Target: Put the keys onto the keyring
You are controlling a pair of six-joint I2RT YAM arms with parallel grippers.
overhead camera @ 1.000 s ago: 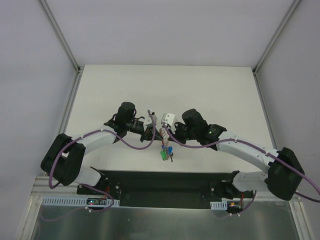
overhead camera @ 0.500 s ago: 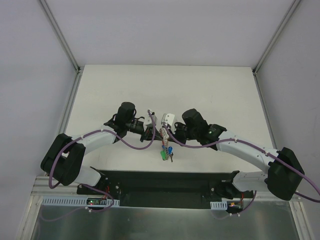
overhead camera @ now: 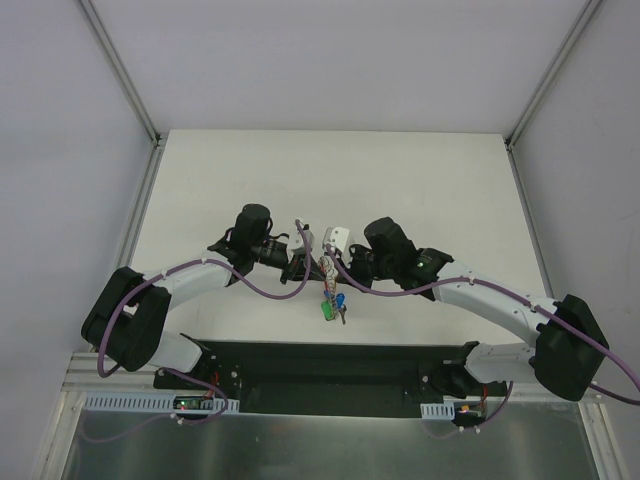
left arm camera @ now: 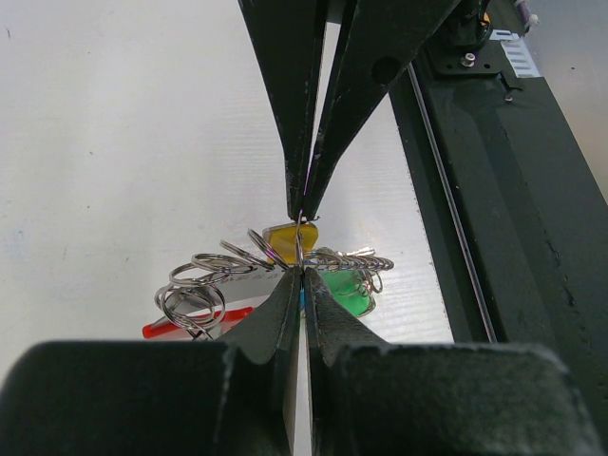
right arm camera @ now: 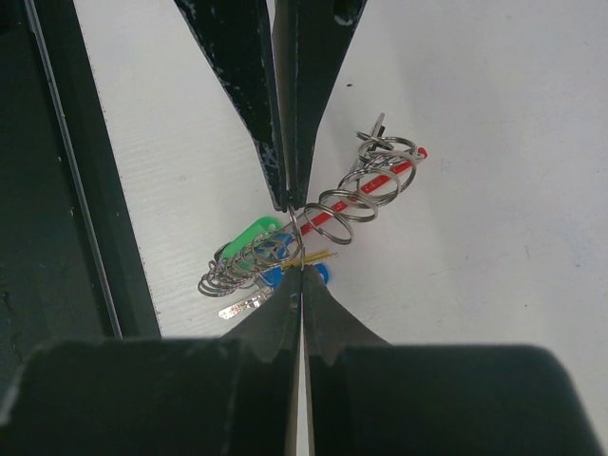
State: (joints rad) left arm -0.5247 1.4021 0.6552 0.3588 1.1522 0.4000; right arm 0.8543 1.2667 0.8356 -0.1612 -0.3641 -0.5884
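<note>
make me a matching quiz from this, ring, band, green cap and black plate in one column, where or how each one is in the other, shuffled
Things
1 ring
2 band
3 green cap
4 plate

Place or state
a black, along the near edge of the table
b pinched by left gripper and right gripper
c red, among loose rings
d between the grippers and the plate

Pairs: 1-b, 2-c, 3-d, 4-a
</note>
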